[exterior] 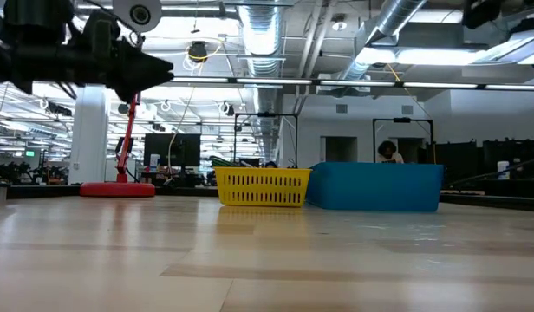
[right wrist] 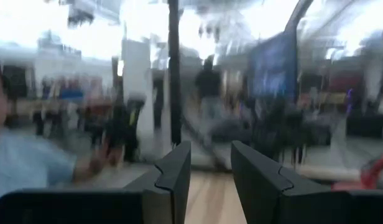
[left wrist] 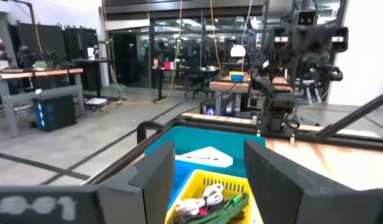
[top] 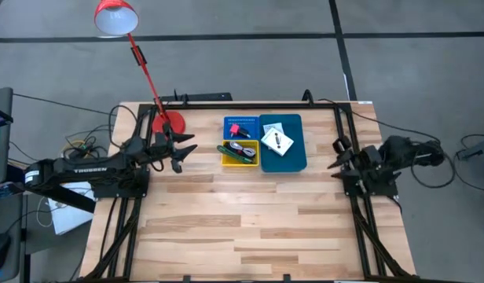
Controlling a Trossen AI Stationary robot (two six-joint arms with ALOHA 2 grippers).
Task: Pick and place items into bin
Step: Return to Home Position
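Observation:
A white flat packet (top: 277, 140) lies in the blue bin (top: 297, 157) at the table's far middle. Beside it, a yellow basket (top: 226, 163) holds white cables (top: 242, 148) and a green-handled tool (top: 236, 155). A small red block (top: 237, 130) sits on a blue tray (top: 230, 122) behind the basket. My left gripper (top: 187, 156) hovers open at the left, pointing level toward the basket (left wrist: 198, 183), with nothing between its fingers (left wrist: 207, 180). My right gripper (top: 334, 156) stands open at the right edge, beside the bin, also with nothing in it (right wrist: 210, 180).
A red desk lamp stands on its round base (top: 170, 123) at the far left corner, close behind my left gripper. Black frame rails (top: 352, 204) run along both sides of the table. The near half of the wooden table (top: 242, 228) carries nothing. A person (right wrist: 23, 168) shows beyond the table.

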